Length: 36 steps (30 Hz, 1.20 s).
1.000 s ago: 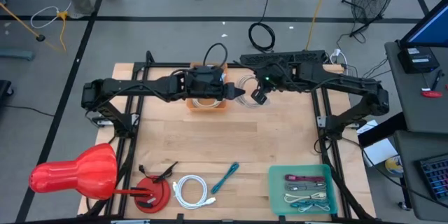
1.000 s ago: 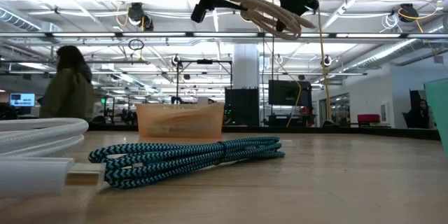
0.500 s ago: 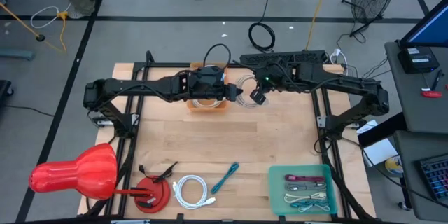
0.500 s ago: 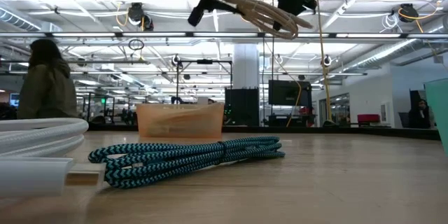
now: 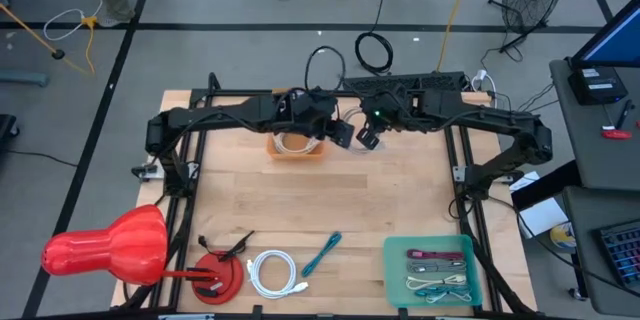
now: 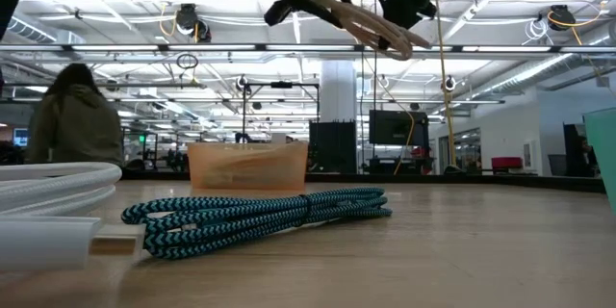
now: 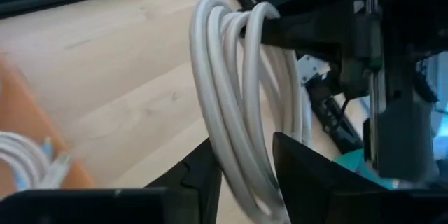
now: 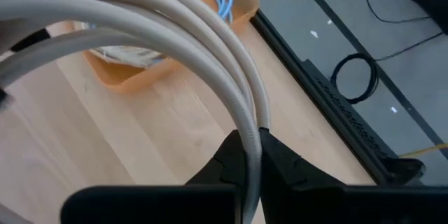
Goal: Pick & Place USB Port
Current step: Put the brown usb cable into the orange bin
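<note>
The right pincer (image 8: 246, 155) is pinched on a coil of beige cable (image 8: 175, 38), its fingers pressed against the strands where they bundle together. The left pincer (image 7: 245, 164) has its fingers either side of the same coil (image 7: 238, 105), but the gap looks wider than the bundle, so I judge it spread rather than gripping; the strands pass loosely between the tips.

In the high view, the left pincer (image 5: 340, 132) sits just beside the right pincer (image 5: 370, 138), above the far middle of the bench (image 5: 330, 200). A second ago the left arm lay a little farther to its own side, with the wrist over the orange bin (image 5: 297, 146); it has since swung toward the right arm, and its elbow has lifted. The right arm has barely moved. From the low view, the coil (image 6: 361, 21) hangs high in the air between the two, well clear of the bench.

That reads as a handover: the right arm already carries the coil and the left pincer is now closing on it. The green tray (image 5: 432, 272), already holding several cables, lies at the near right and is the likely destination. A teal braided cable (image 5: 322, 254) and a white cable (image 5: 272, 272) wait on the bench near the front.
</note>
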Motion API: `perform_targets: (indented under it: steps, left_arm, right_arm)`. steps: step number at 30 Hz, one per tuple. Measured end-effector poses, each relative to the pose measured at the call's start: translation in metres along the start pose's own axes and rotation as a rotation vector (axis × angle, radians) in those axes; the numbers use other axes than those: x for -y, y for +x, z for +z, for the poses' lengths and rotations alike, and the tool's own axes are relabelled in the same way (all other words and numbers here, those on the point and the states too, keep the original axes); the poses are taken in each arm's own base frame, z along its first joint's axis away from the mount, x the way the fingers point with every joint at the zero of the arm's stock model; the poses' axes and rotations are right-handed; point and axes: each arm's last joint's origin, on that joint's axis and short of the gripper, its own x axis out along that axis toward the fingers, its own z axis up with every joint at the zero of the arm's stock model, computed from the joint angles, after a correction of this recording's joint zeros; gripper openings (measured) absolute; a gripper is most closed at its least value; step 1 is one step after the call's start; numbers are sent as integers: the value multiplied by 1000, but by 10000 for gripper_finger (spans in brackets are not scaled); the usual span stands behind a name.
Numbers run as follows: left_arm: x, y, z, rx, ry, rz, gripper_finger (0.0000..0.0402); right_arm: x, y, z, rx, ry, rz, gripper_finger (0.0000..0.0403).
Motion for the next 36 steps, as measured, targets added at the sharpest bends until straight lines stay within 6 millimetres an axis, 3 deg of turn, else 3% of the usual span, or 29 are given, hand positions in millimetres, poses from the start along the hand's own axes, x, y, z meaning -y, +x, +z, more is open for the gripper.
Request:
perform_targets:
  steps: [14,36]
  left_arm:
    - [-8,-3,-4,-75,110,76,111]
    - [-9,-2,-4,-102,139,59,123]
  right_arm:
    - [-6,11,-7,-47,-17,67,6]
    - [-10,13,-11,-60,-14,97,6]
